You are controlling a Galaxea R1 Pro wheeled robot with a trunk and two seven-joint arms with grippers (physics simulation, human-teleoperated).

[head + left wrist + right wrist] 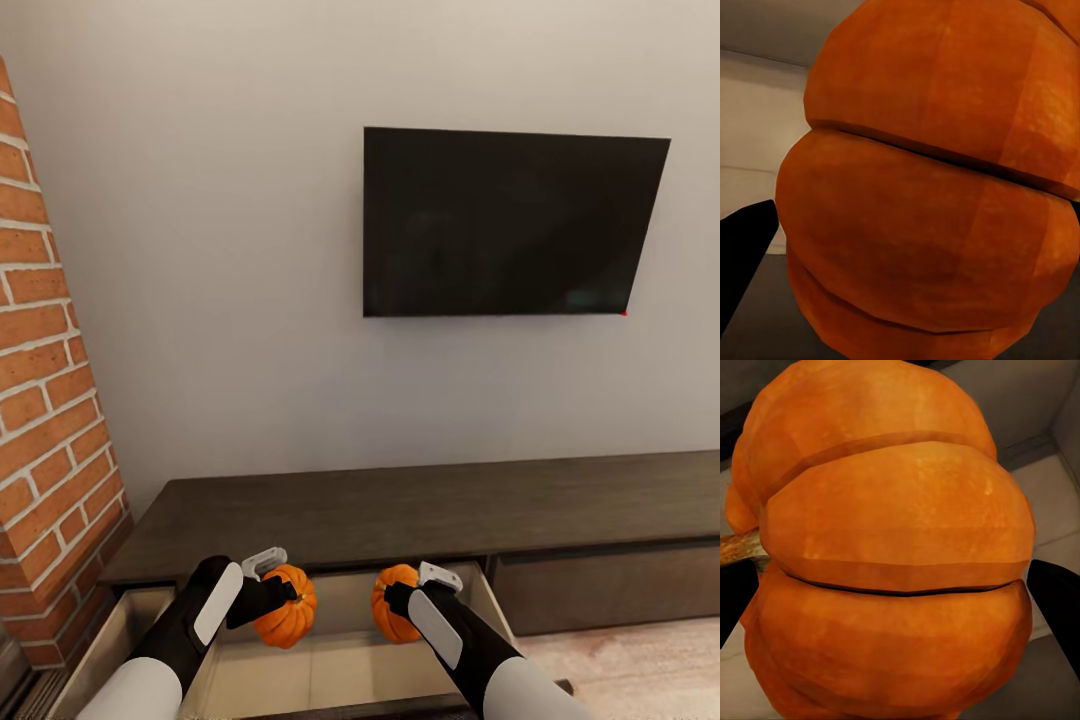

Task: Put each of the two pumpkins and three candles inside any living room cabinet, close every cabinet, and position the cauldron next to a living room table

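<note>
Held over the open drawer (330, 665) at the left end of the cabinet (420, 510), below a wall-mounted television (505, 225) and beside a brick column (45, 400): two pumpkins, one in each gripper. Left gripper (283, 592) clamped on the left pumpkin (287, 608), right gripper (400, 597) clamped on the right pumpkin (393, 602), both fruits hanging above the pale drawer floor toward its back edge, apparently clear of it. Seen from the wrists, orange ribs crowding the lens: left pumpkin (937, 187) pressed against a dark fingertip (746, 255); right pumpkin (889, 555) pinched between two dark pads (1057, 607), stem pointing sideways. Straight down from either gripper, open drawer space, so likely a lowering and letting go rather than any further reach; neither arm clearly nearer the floor. Hard to judge: which pumpkin is the larger, the gap beneath each, and the drawer's front edge, cut off by the arms and the lower frame. Second left fingertip hidden behind the fruit.
</note>
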